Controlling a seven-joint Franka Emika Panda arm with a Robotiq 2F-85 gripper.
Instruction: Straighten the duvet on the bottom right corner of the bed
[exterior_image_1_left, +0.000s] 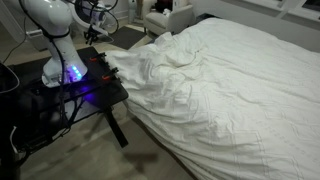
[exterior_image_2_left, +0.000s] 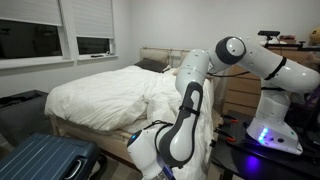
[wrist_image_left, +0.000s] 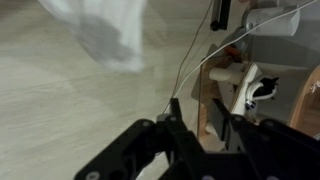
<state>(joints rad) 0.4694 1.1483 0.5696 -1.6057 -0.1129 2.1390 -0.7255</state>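
White, soft and light, the duvet (exterior_image_1_left: 230, 90) looks best pinched at its bunched corner; the claw (wrist_image_left: 200, 115) hangs spread, empty.

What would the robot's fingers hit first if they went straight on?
Probably the beige floor: in the wrist view the fingers aim at it. The white duvet hangs off to the side; a thin cable crosses close by.
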